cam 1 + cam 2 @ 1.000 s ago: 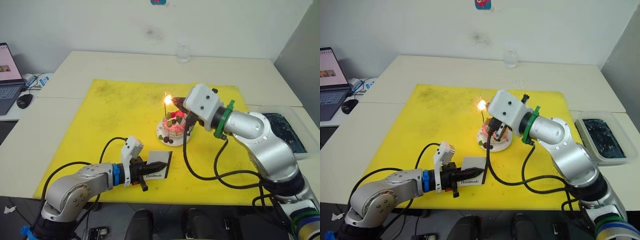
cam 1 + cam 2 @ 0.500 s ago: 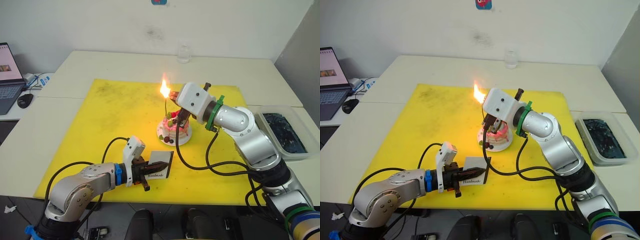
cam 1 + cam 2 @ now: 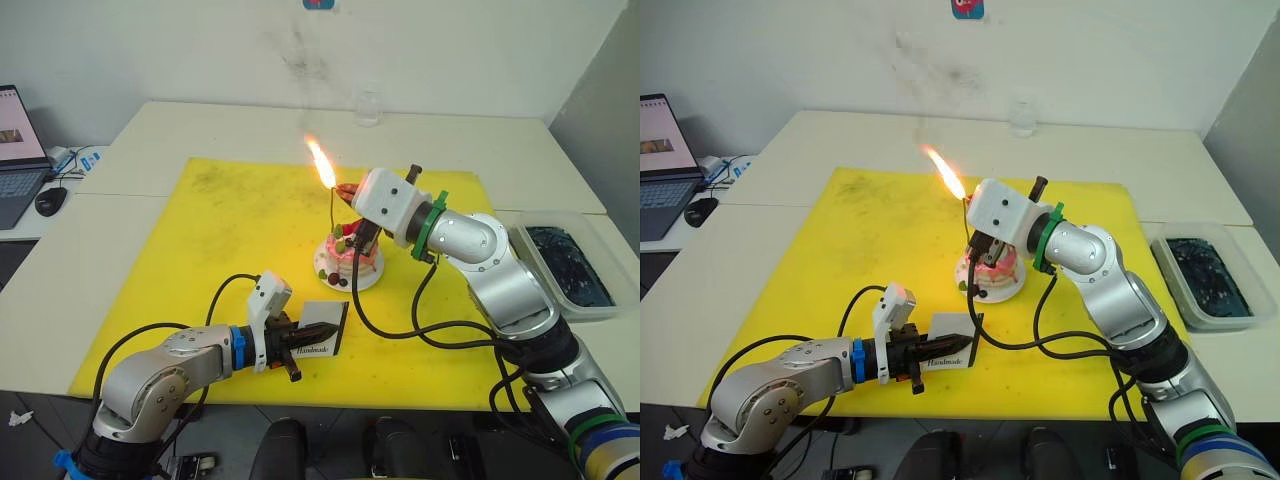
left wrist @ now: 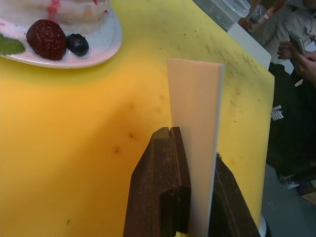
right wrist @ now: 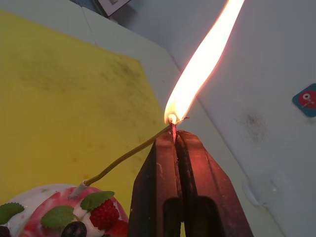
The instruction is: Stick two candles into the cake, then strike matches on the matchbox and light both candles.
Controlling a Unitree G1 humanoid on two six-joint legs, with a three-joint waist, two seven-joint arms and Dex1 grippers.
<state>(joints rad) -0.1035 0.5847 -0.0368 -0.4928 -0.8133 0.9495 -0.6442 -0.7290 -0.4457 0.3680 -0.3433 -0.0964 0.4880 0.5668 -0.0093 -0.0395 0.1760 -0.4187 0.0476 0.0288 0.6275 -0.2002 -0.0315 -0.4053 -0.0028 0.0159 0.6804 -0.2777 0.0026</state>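
The pink-and-white cake (image 3: 350,258) sits on its white plate (image 3: 335,281) in the middle of the yellow mat. A thin golden candle (image 5: 123,155) rises slanting from the cake. My right gripper (image 5: 175,136) is shut on a short match (image 5: 173,129), whose burning end touches the candle's tip. A long orange flame (image 3: 322,165) streams up and to the left from that spot. My left gripper (image 3: 300,343) is shut on the white matchbox (image 4: 197,133) and holds it on edge on the mat, in front of the cake and apart from it.
The yellow mat (image 3: 230,230) covers the table's middle. A clear glass (image 3: 367,105) stands at the back. A plastic tub (image 3: 565,265) with dark contents sits at the right. A laptop (image 3: 15,150) and mouse (image 3: 47,200) lie far left. A person (image 4: 296,44) is on the near side of the table.
The flame at the candle tip has grown much longer and now leans left. My right gripper shifted slightly from a second ago and holds there. My left gripper and matchbox have not moved.
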